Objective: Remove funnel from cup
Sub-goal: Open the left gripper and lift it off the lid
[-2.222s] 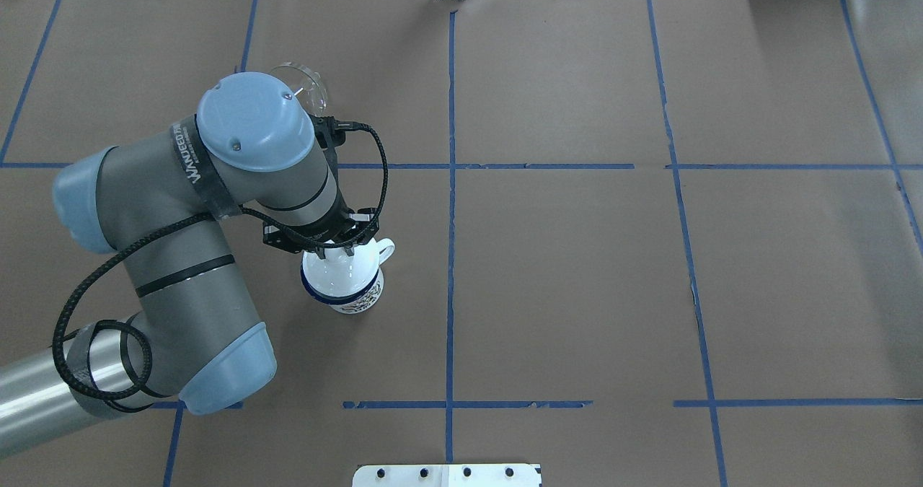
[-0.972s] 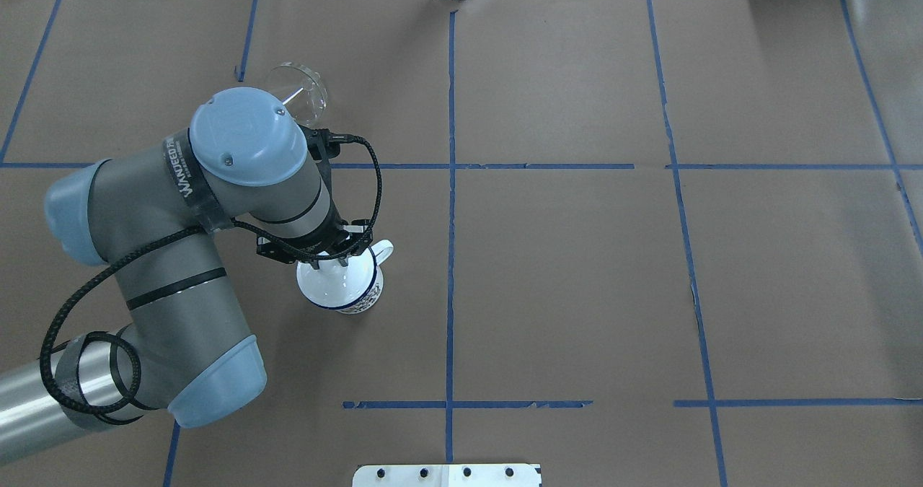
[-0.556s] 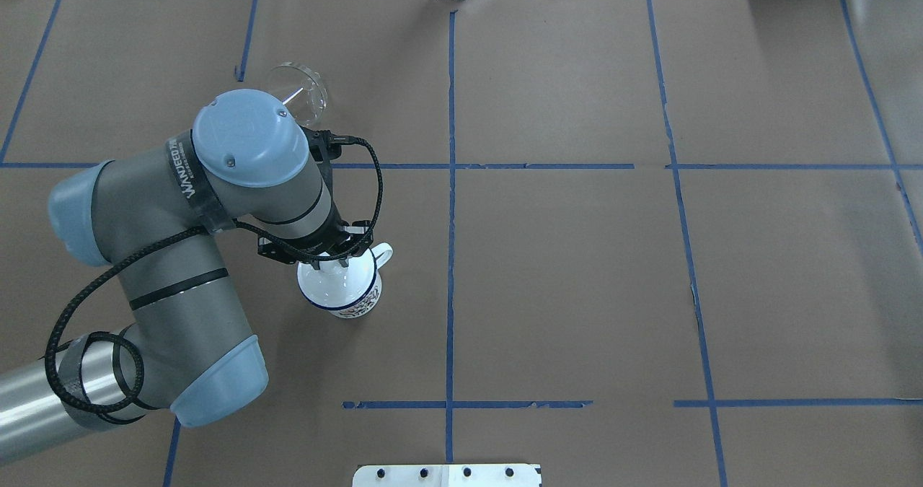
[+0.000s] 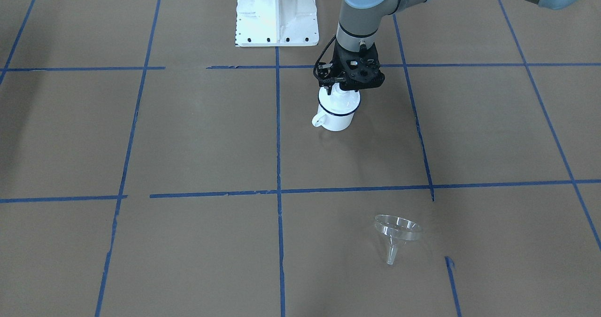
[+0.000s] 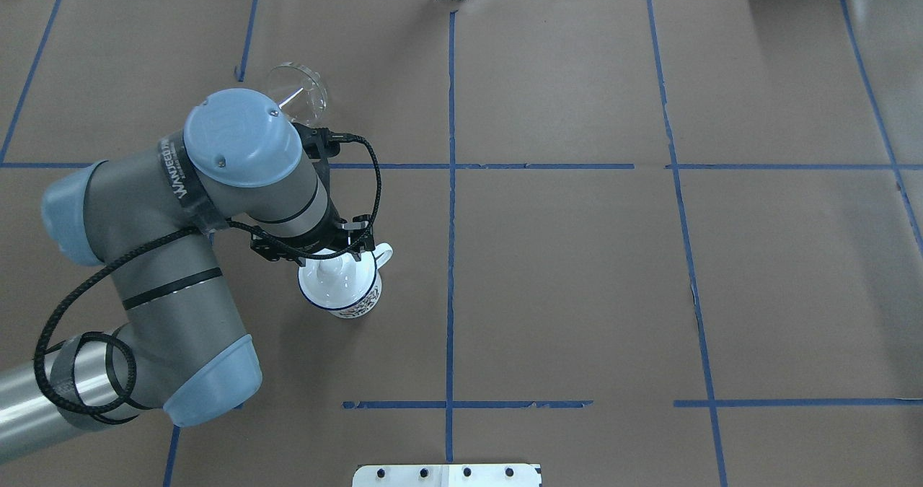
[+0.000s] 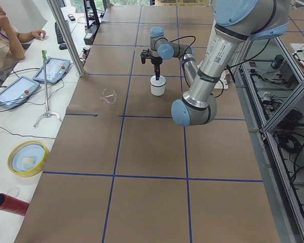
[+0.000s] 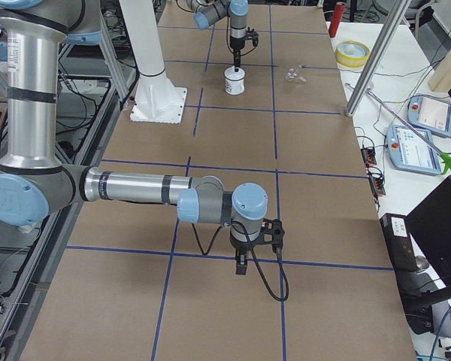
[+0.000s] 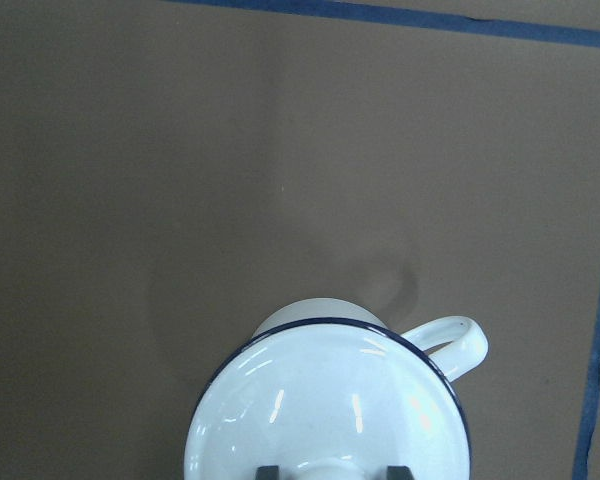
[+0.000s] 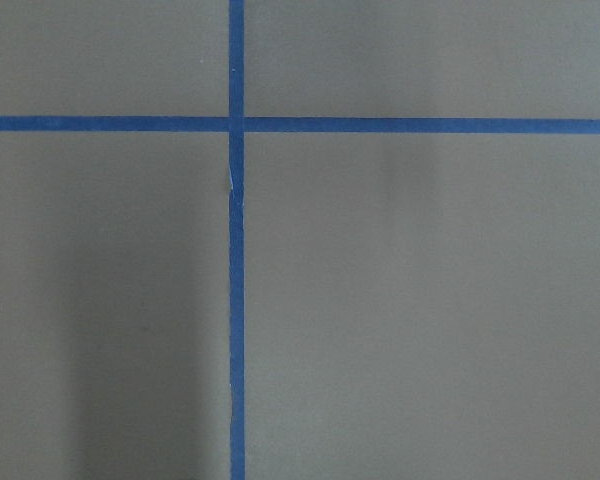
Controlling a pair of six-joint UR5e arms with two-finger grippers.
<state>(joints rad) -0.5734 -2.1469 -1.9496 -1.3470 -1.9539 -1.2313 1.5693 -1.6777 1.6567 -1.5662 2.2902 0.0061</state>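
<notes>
Already the small clear plastic funnel [image 4: 396, 230] is out of the white enamel mug with the dark blue rim [image 4: 335, 117]. It lies on its side on the brown paper-covered desk [image 4: 188, 134], well apart from the mug, with nothing touching it. From the mug it lies away from the robot's base and a little to the robot's left. Its wide mouth appears to face back toward the robot, and its short spout points toward the operators' side. The left hand [image 8: 332, 470] hangs directly over the mug, not over the funnel. A white domed lid [image 8: 330, 400] sits on the mug, and the dark fingers [image 8: 268, 472] stand narrowly apart on either side of its knob. Whether they actually press on the knob I cannot tell. The right hand [image 7: 241, 265] hangs low over bare desk at the robot's far right end, and its opening cannot be judged from there. The left arm is clearly the nearer one, so any reach for the funnel would mean going forward past the mug.
</notes>
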